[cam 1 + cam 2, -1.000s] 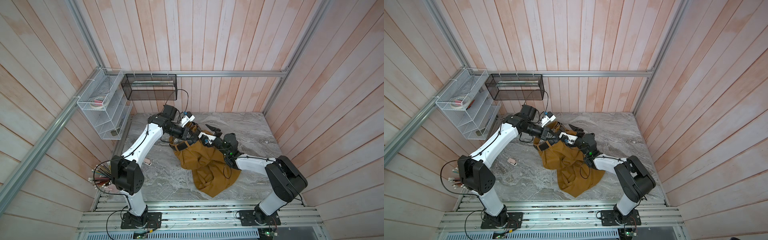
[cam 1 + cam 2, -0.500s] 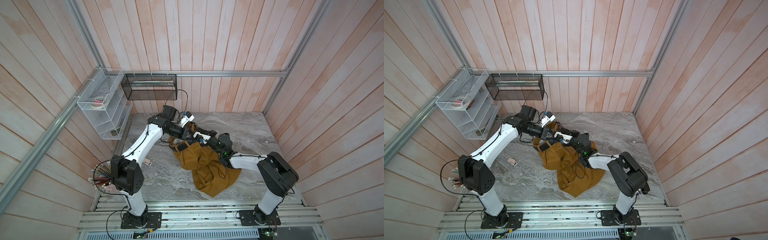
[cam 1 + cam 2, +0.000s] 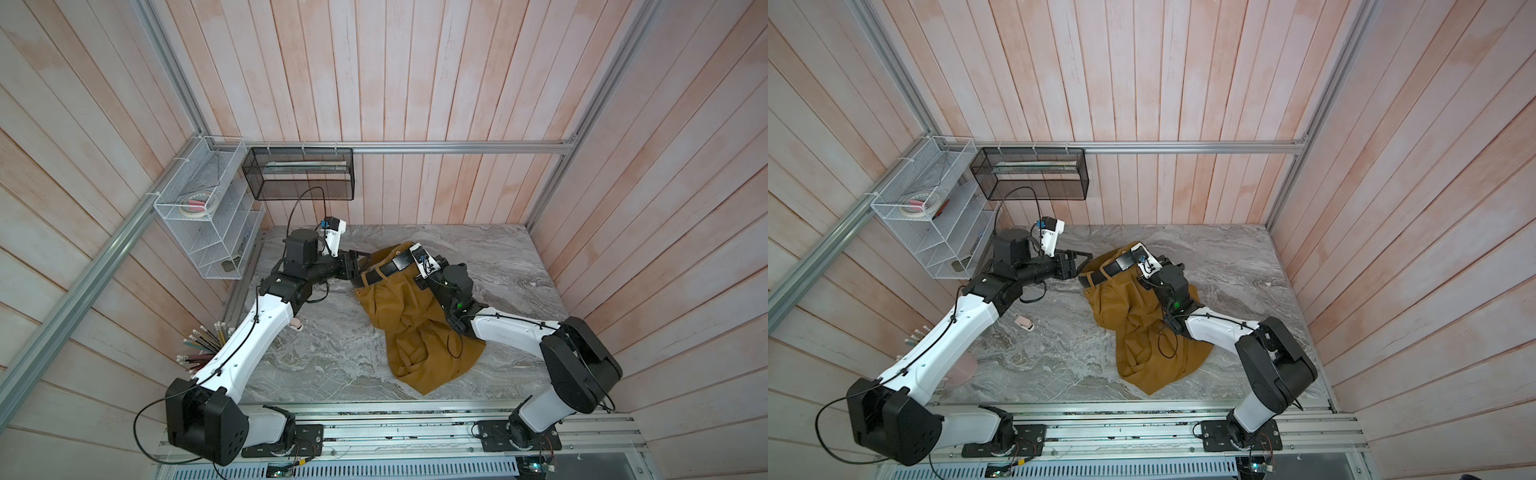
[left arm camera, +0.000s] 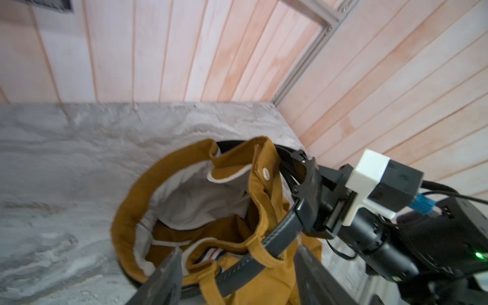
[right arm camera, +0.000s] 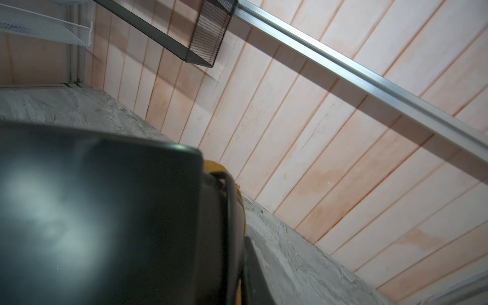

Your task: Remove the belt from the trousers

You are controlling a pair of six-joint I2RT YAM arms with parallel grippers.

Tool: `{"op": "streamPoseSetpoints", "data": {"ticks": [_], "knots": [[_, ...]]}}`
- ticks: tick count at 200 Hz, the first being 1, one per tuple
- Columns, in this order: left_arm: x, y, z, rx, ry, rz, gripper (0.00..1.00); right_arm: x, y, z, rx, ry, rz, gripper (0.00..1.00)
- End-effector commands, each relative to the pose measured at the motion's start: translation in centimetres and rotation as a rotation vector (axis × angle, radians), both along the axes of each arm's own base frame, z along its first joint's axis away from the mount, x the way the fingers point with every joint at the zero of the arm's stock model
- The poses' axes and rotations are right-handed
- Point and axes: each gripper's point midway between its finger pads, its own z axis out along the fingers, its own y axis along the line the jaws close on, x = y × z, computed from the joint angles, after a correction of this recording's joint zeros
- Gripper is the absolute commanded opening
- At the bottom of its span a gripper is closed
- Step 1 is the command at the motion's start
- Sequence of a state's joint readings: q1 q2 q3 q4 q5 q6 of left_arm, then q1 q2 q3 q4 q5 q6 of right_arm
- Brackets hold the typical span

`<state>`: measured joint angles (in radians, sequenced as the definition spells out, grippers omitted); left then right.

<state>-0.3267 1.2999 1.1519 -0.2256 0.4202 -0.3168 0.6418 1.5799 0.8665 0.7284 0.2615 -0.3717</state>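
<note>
The trousers [image 3: 411, 324] lie crumpled on the marble bench [image 3: 324, 357]. In both top views the legs trail toward lower centre and the opened waist sits at upper centre. The belt [image 4: 277, 233] is threaded through the mustard loops [image 4: 260, 247] round that waist.

The right tool [image 4: 303, 208] is closed onto the strap at the front of the waist, near the pale button [image 4: 265, 173], and has the belt pinched. The left tool [image 4: 239, 253] stands wide. Its fingers sit either side of the waistband edge and the belt, close to the striped tab [image 4: 214, 254], and grip nothing.

The strap looks leather-like: it bends easily along its length, holds its width and has a smooth face, so a narrow pinch may slide under a hard pull. The trousers look light and limp. They will probably travel with the belt and bunch at each loop rather than resist.

The better hold is flat across the strap on a bare run between loops, drawing along the line of the waistband. The other tool would pin the fabric just beside the loop being cleared. The buckle cannot be made out here; that end would likely snag if dragged through the loops.
</note>
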Motion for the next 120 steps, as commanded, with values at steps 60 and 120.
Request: {"op": "streamPoseSetpoints", "data": {"ticks": [60,120], "knots": [[-3.4,-11.8,-2.9,-0.186,-0.158,0.135,0.61,1.4,-4.6,2.1,0.375,0.272,-0.230,0.00],[3.3,-13.2,-7.5,-0.354,0.028,0.182,0.60,0.8,-5.8,7.1,0.555,0.285,-0.108,0.00]]}}
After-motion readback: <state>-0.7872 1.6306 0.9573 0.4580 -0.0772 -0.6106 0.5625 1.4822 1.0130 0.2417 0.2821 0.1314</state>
